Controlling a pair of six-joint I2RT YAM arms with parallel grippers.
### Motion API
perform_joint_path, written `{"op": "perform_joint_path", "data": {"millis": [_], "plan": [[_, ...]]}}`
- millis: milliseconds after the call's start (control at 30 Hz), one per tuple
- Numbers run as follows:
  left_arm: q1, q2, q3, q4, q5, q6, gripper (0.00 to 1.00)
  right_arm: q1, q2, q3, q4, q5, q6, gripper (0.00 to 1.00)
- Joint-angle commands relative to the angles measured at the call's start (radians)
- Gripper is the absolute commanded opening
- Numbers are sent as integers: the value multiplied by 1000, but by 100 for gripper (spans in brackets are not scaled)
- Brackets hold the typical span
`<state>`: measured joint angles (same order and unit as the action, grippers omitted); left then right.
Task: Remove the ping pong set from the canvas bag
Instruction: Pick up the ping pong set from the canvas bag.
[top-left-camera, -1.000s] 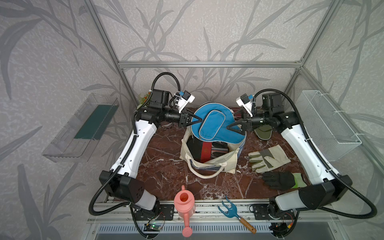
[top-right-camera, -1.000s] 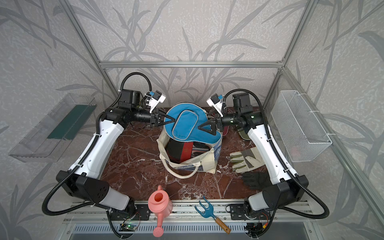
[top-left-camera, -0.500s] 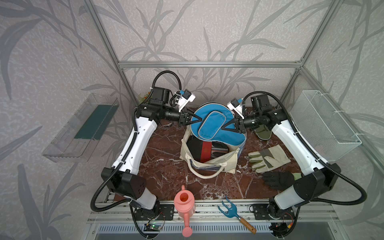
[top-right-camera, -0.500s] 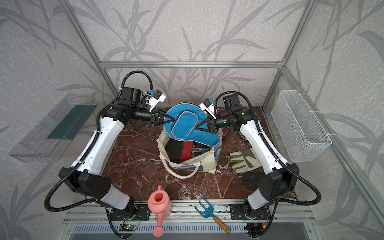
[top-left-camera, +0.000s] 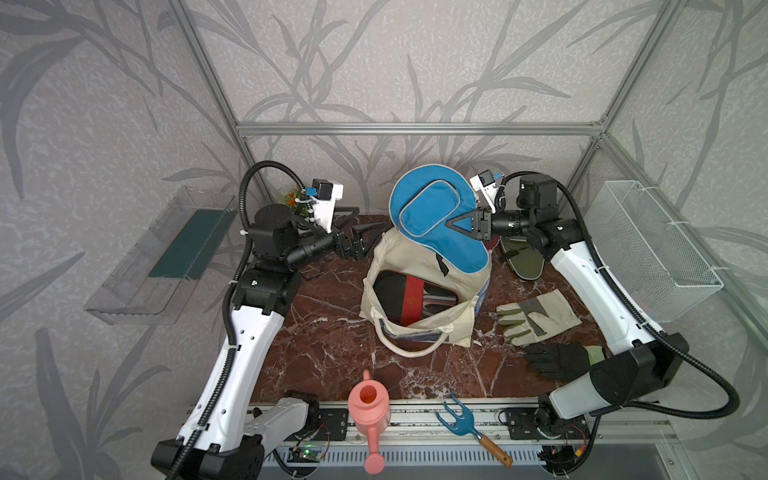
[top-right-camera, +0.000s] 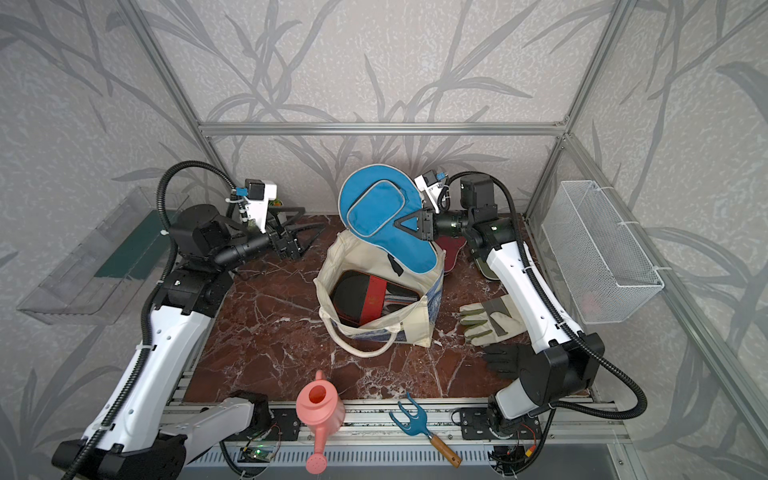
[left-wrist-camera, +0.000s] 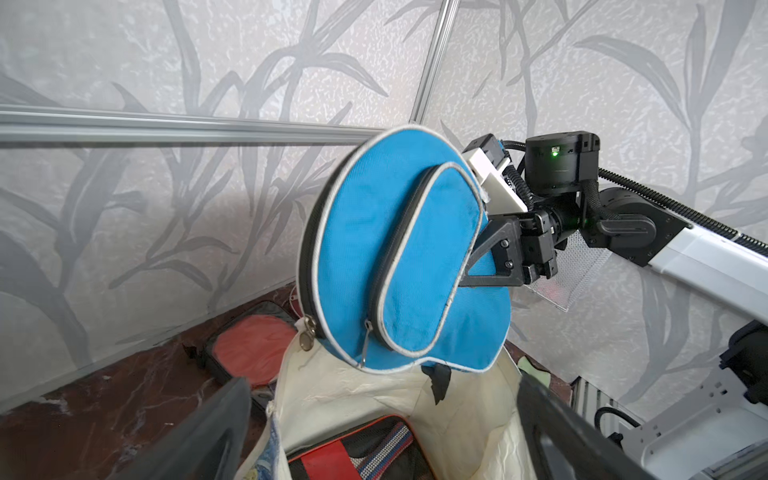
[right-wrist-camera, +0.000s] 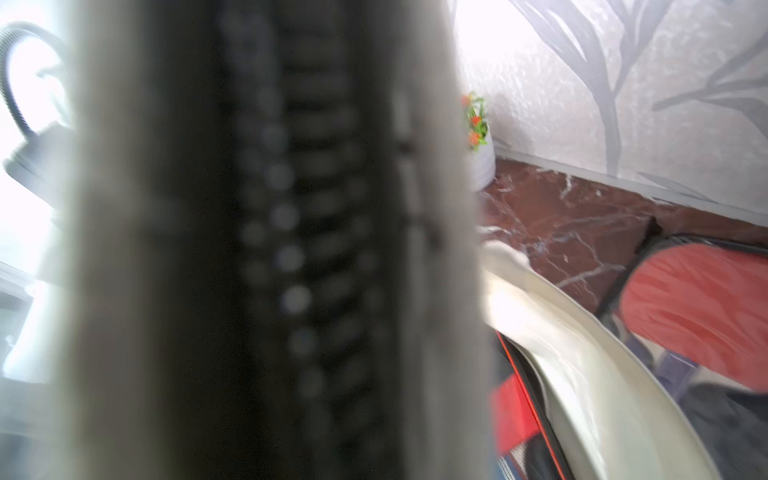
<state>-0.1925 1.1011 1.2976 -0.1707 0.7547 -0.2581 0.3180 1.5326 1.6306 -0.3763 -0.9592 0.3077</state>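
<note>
Ping pong set (top-left-camera: 409, 293) is only partly out: nearest, its black-and-red case (top-right-camera: 374, 293) is lying inside the canvas bag (top-left-camera: 386, 253). Above the bag's far rim the right gripper (top-left-camera: 451, 224) is pinching the blue paddle cover (top-left-camera: 432, 216) by its edge, holding it lifted with its lower end hanging at the rim. Beside the bag the left gripper (top-left-camera: 370, 220) is standing spread and empty. Beyond the bag an olive cover (top-left-camera: 523, 266) and a red-faced paddle (left-wrist-camera: 249, 345) are lying out. The lift-out of the blue cover seems to be in hand; next it is needing to swing clear of the rim toward those. In front of the bag a pink watering can (top-left-camera: 368, 409) and a blue hand fork (top-left-camera: 457, 417) are resting at the edge of the red-brown marble tabletop (top-left-camera: 324, 332), gardening gloves (top-left-camera: 536, 318) are lying beside it, and leaf-patterned walls are closing in behind.
</note>
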Motion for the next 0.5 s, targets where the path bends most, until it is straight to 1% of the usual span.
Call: {"op": "perform_joint_path", "data": {"millis": [0,167,333,467], "plan": [[-43,25,-74,181,-69,-157,99,53,-40,-8,273,-22,177,0],[-93,59,-98,263,-99,-208,99,130,-25,-23,381,-3,254,0],[-108,65,-107,300,-137,-208,99,168,-43,-99,578,-29,376,0],[-108,76,-138,438,-83,-275,99,193,-28,-115,616,-22,401,0]]}}
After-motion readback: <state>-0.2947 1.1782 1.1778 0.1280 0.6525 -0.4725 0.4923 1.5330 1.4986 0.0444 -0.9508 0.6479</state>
